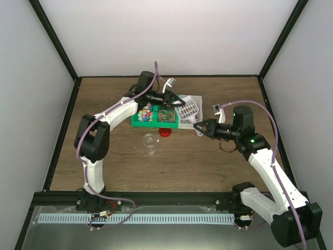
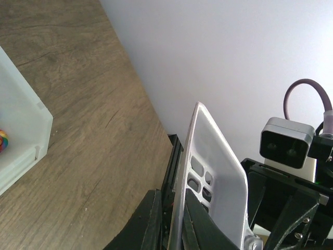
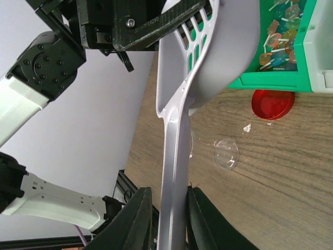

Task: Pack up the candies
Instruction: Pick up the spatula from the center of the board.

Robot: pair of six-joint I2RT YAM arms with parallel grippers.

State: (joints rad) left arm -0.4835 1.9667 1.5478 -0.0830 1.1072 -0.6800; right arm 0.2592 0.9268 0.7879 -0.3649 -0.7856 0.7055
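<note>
The candies (image 1: 148, 111) lie mixed in colour in the left half of a green tray (image 1: 151, 125); in the right wrist view more candies (image 3: 278, 26) on small sticks fill a compartment. A white slotted scoop (image 1: 188, 107) hangs over the tray's right end. My left gripper (image 1: 169, 96) is shut on the scoop's bowl rim (image 2: 218, 177), its jaws pinching the thin wall (image 2: 174, 229). My right gripper (image 1: 197, 126) is part open around the scoop's handle (image 3: 174, 172), a finger on each side (image 3: 169, 224). The scoop's inside is visible.
A round red lid (image 1: 165, 132) lies on the wooden table just in front of the tray, also in the right wrist view (image 3: 272, 103). A clear plastic cup (image 1: 150, 140) sits nearer the arms. A white container wall (image 2: 26, 130) holds one striped sweet (image 2: 2, 140).
</note>
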